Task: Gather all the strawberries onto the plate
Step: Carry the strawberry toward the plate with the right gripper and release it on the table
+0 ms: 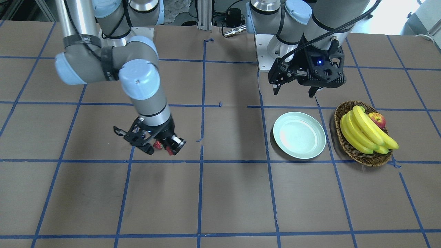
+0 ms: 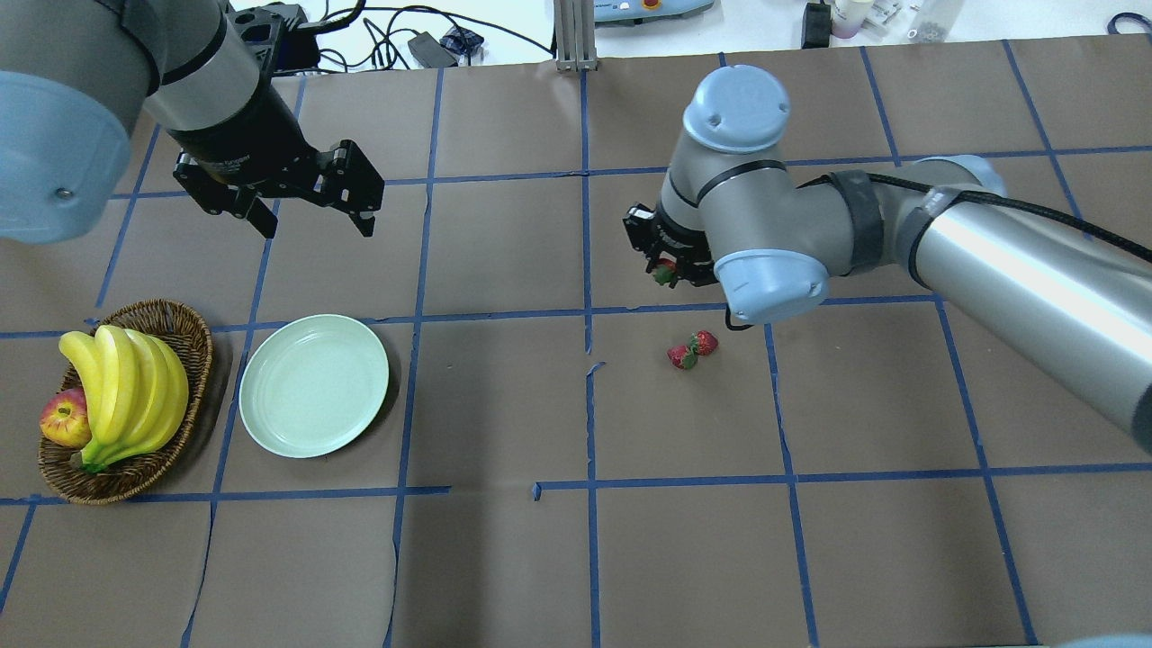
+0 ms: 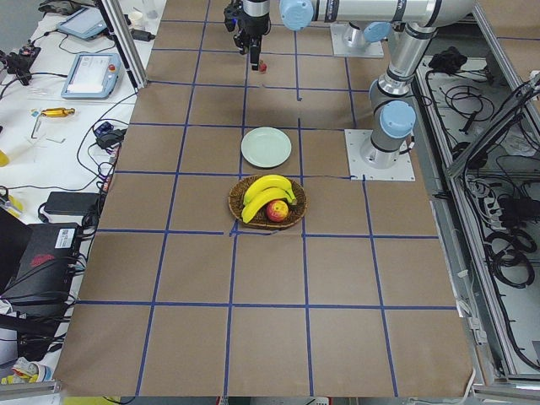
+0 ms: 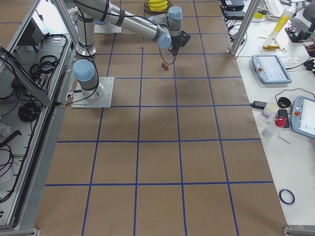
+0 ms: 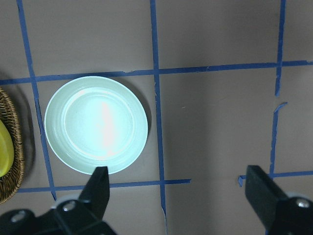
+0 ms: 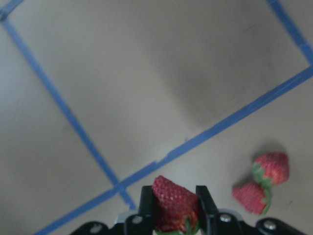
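Note:
My right gripper (image 2: pixel 667 270) is shut on one strawberry (image 6: pixel 173 204) and holds it above the table; it also shows in the front view (image 1: pixel 158 145). Two more strawberries (image 2: pixel 693 350) lie side by side on the table just below it, and show in the right wrist view (image 6: pixel 261 182). The pale mint-green plate (image 2: pixel 313 384) lies empty on the robot's left side, also in the front view (image 1: pixel 299 135) and the left wrist view (image 5: pixel 95 124). My left gripper (image 2: pixel 310 214) hangs open and empty above the table, behind the plate.
A wicker basket (image 2: pixel 184 337) with bananas (image 2: pixel 126 387) and an apple (image 2: pixel 63 419) stands left of the plate. Blue tape lines grid the brown table.

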Controlling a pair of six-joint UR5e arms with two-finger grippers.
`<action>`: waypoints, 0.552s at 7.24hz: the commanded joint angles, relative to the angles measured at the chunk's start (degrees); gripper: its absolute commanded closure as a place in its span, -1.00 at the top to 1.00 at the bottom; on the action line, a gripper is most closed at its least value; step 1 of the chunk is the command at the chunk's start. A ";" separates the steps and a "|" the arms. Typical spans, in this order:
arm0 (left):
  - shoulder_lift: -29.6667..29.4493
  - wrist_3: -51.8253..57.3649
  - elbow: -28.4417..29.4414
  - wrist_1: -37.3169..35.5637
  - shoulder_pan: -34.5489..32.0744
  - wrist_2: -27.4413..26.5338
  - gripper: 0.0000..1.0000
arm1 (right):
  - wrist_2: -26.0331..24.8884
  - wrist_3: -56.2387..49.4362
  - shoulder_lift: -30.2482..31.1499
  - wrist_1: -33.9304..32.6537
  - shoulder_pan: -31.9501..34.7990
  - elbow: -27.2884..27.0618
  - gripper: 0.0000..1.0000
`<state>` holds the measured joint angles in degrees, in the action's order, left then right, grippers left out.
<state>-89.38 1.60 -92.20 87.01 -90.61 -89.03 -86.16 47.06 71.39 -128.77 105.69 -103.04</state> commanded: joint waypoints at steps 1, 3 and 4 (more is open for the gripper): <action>0.17 0.07 -0.09 0.00 0.00 0.00 1.00 | 0.02 0.05 -1.06 0.63 11.25 0.21 -1.00; 0.17 -0.02 -0.09 0.00 0.00 0.00 1.00 | 0.20 0.14 -6.50 -0.94 16.81 -0.58 -1.00; 0.17 0.07 -0.09 0.00 0.00 0.00 1.00 | 0.29 0.14 -8.87 -4.52 17.35 -0.85 -0.86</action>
<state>-89.22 1.61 -92.28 87.01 -90.61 -89.03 -85.98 47.19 65.49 -130.24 121.39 -103.53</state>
